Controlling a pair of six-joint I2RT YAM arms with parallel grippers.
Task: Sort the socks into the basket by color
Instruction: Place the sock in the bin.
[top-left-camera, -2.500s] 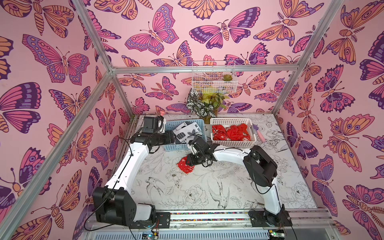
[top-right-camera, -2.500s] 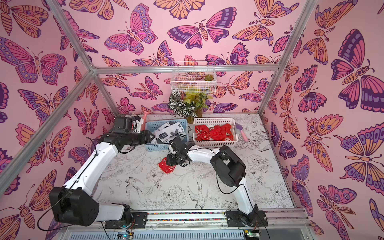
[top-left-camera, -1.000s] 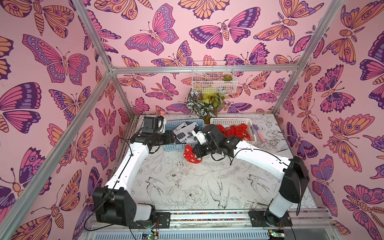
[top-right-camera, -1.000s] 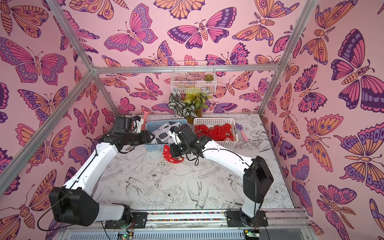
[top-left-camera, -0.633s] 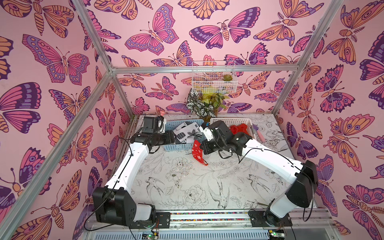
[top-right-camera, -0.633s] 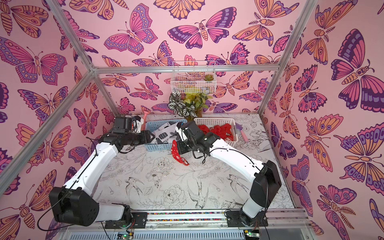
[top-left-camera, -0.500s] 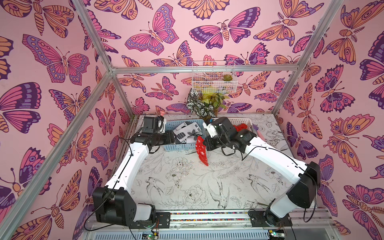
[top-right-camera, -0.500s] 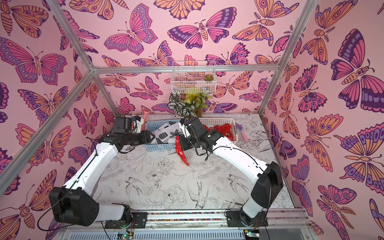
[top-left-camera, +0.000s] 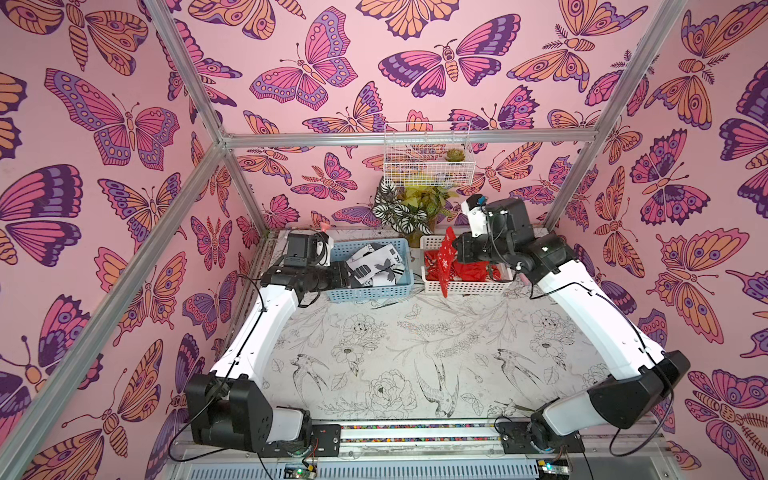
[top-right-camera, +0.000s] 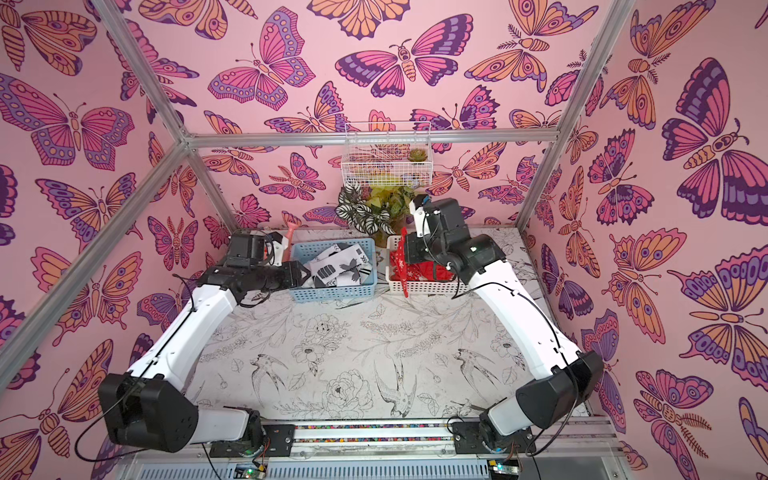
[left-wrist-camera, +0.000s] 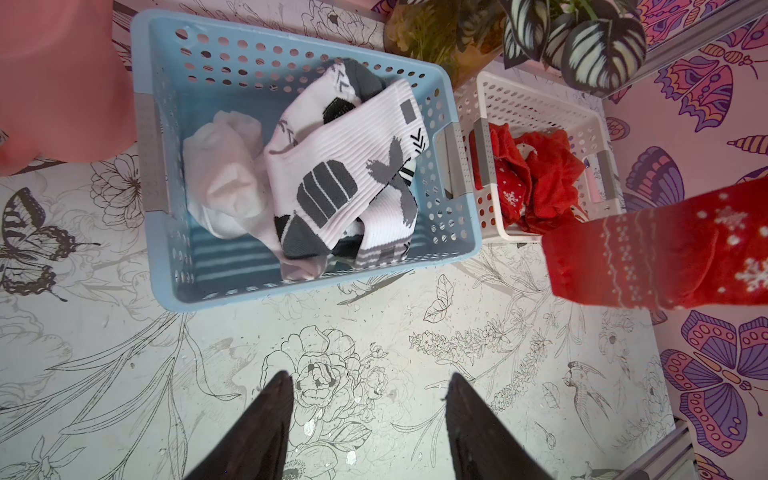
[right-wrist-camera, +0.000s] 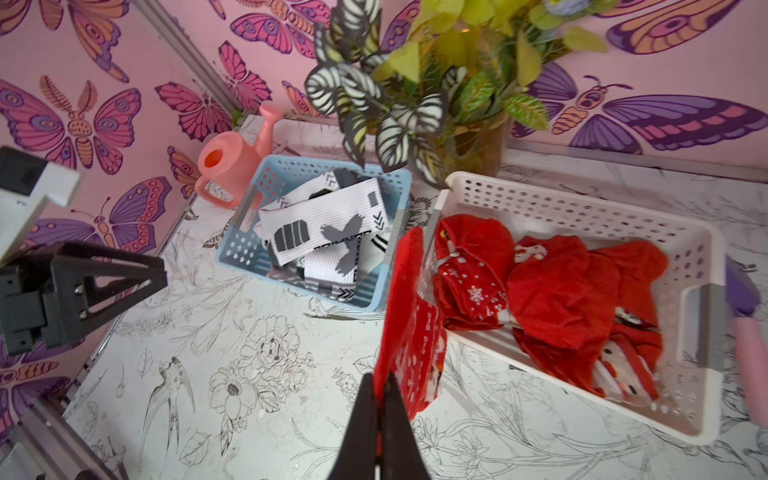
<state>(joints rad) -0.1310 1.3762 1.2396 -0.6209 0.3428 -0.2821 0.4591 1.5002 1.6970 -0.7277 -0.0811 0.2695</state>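
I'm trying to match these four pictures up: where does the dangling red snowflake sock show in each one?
Top views: in both, the red snowflake sock hangs at the white basket's end nearest the blue basket.
Left wrist view: large and close, cut off by the frame edge, in front of the white basket.
Right wrist view: mid-picture, between the two baskets.
Shared landmark: the white basket.

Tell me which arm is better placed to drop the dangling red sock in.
Right. The right gripper is shut on the red sock hanging at the edge of the white basket; the left gripper is open and empty by the blue basket.
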